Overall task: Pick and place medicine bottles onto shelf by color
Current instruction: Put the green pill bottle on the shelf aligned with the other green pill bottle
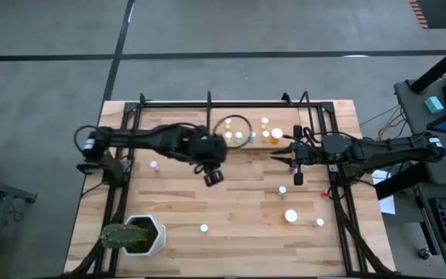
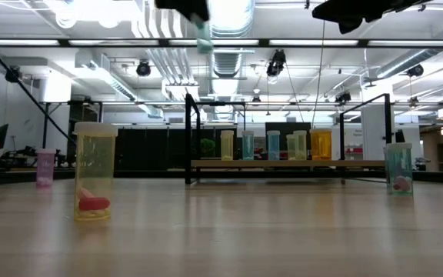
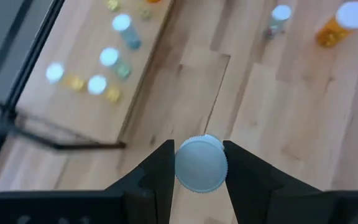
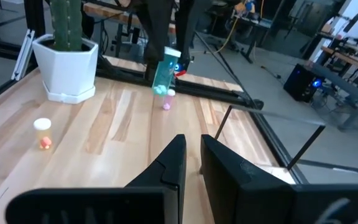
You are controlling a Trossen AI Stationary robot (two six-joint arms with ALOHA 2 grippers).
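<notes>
Left wrist view: left gripper clamps teal bottle above table.

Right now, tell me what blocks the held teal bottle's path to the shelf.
Nothing visible. The left gripper holds the teal bottle above the table, beside the shelf; bottles already there leave bare board.

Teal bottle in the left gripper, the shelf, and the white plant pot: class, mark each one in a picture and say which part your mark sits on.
Teal bottle [image 3: 201, 163]: left wrist view, on its pale cap, between the left gripper's fingers.
Shelf [image 1: 246, 124]: high view, on bare light wood near its far edge.
White plant pot [image 4: 73, 62]: right wrist view, on its front wall.
</notes>
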